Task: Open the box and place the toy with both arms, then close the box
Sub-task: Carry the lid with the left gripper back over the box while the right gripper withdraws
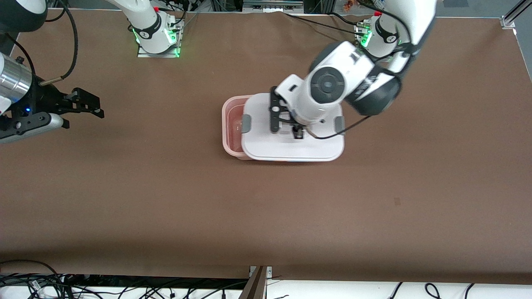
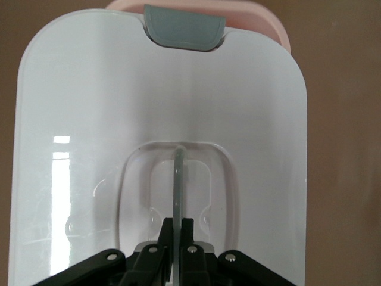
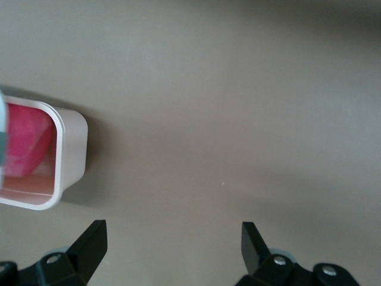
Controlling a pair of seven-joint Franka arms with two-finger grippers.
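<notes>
The pale pink box (image 1: 226,124) stands mid-table. Its white lid (image 1: 266,143) covers most of it, shifted toward the left arm's end, so a strip of the box stays uncovered at the right arm's end. My left gripper (image 1: 291,129) is shut on the lid's clear centre handle (image 2: 177,179); in the left wrist view (image 2: 178,223) both fingers pinch the handle's thin upright fin. The hot-pink toy (image 3: 27,143) lies inside the box (image 3: 71,149). My right gripper (image 1: 85,114) waits open and empty over bare table toward the right arm's end (image 3: 172,232).
Grey clips (image 1: 246,123) (image 1: 339,123) sit at the lid's two short ends; one shows in the left wrist view (image 2: 184,27). Both arm bases stand along the table edge farthest from the front camera. Cables lie below the nearest table edge.
</notes>
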